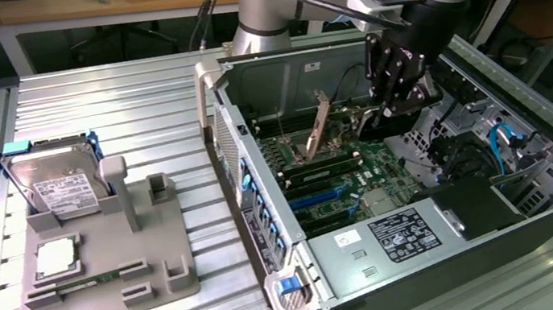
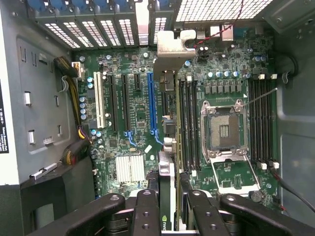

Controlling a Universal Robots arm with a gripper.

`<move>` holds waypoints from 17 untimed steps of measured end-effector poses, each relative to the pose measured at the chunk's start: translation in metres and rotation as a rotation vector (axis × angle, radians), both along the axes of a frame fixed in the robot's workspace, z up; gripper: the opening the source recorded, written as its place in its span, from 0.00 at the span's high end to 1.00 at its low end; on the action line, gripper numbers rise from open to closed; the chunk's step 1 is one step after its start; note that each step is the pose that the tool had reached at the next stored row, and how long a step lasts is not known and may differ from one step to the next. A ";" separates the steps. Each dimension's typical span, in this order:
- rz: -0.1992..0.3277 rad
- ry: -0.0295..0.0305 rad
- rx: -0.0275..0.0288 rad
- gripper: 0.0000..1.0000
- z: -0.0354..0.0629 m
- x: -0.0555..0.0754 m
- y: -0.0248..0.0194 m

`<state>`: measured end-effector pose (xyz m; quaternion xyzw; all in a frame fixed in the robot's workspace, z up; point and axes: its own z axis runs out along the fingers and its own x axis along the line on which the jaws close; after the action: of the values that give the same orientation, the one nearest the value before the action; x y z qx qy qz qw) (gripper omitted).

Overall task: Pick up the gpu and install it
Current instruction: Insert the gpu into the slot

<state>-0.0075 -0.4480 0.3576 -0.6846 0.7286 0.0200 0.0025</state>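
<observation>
Claw (image 2: 167,206) clenched on the gpu (image 2: 167,196), card held edge-on between its fingers (image 2: 145,211) above the motherboard (image 2: 133,113). Beyond: blue slot (image 2: 151,105), CPU socket (image 2: 224,130). Exterior view adds open PC case (image 1: 542,191), hard drive (image 1: 58,181) on desk (image 1: 105,90) fixture.

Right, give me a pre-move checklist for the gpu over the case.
1. Card held: ok. The gripper is shut on the gpu, its edge between the fingers.
2. Card inside the open case: ok, above the motherboard.
3. Card seated: not ok, it hangs above the board.
4. Blue slot free: ok, nothing in it.
5. Card lined up with that slot: cannot tell.
6. Hard drive on the grey fixture outside the case, out of the way: ok.
</observation>
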 end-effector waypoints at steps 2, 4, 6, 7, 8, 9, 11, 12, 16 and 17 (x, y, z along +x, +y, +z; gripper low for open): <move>0.000 0.0001 0.0001 0.73 0.0000 0.000 0.0000; 0.000 0.0000 0.0000 0.73 0.0000 0.000 0.0000; 0.000 0.0001 0.0001 0.73 0.0000 0.000 0.0000; 0.000 0.0000 0.0001 0.73 0.0000 0.000 0.0000; 0.000 0.0000 0.0001 0.73 0.0000 0.000 0.0000; 0.000 0.0001 0.0001 0.73 0.0000 0.000 0.0000; 0.000 0.0001 0.0001 0.73 0.0000 0.000 0.0000; 0.000 0.0001 0.0000 0.73 -0.0002 0.000 0.0000; 0.000 0.0001 0.0001 0.73 -0.0166 0.000 0.0000; 0.000 0.0001 0.0000 0.73 -0.0185 0.000 0.0000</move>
<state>-0.0079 -0.4480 0.3391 -0.6846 0.7286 0.0200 0.0025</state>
